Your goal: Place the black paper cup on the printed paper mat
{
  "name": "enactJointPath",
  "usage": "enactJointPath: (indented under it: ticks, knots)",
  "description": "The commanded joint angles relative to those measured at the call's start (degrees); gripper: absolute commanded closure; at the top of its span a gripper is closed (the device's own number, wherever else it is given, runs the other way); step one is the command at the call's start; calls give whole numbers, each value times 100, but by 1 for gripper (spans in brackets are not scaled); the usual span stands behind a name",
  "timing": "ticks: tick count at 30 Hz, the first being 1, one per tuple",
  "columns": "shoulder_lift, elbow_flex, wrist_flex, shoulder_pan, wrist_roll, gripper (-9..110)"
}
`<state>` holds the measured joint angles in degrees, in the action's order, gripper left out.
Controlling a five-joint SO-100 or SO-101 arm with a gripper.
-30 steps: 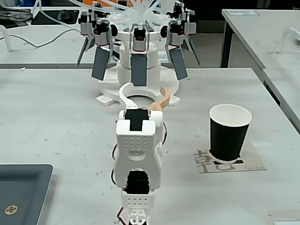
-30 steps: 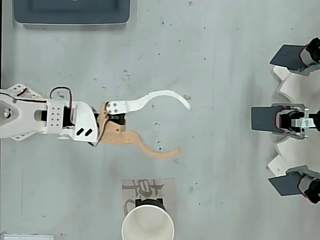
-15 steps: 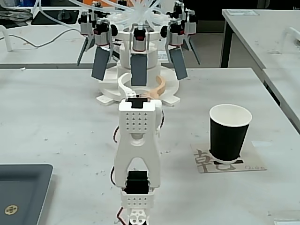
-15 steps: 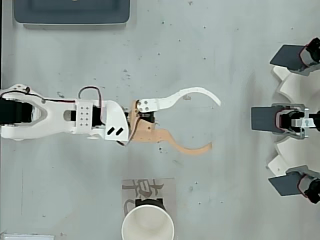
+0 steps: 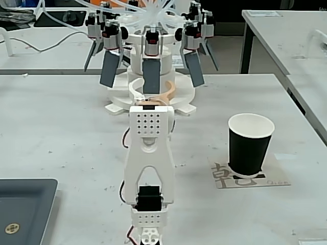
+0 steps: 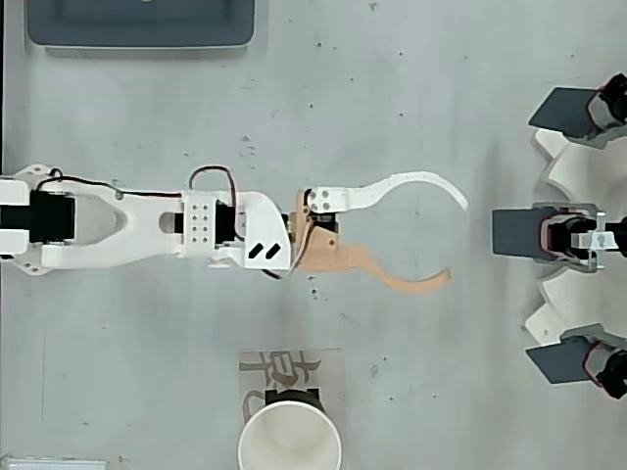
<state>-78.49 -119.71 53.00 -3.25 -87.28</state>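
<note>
The black paper cup (image 5: 249, 145) stands upright on the printed paper mat (image 5: 223, 175) at the right of the fixed view. From overhead its white inside (image 6: 290, 443) shows at the bottom edge, covering the lower part of the mat (image 6: 284, 367). My gripper (image 6: 456, 240) is open, its white curved finger (image 6: 411, 186) and tan curved finger (image 6: 392, 276) spread wide with nothing between them. It sits mid-table, well apart from the cup. In the fixed view both curved fingers show beyond the end of my white arm (image 5: 148, 148).
A white multi-armed rig with dark grey paddles (image 5: 150, 56) stands just beyond the gripper, seen at the right edge overhead (image 6: 573, 235). A dark grey tray (image 5: 23, 209) lies at the near left of the fixed view, top left overhead (image 6: 142, 24).
</note>
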Motion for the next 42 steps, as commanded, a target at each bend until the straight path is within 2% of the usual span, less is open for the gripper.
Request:
enactJointPath:
  ticks: [1, 42]
  knots:
    - [-26, 439, -105, -62, -35, 89]
    - [158, 677, -202, -44, -70, 91]
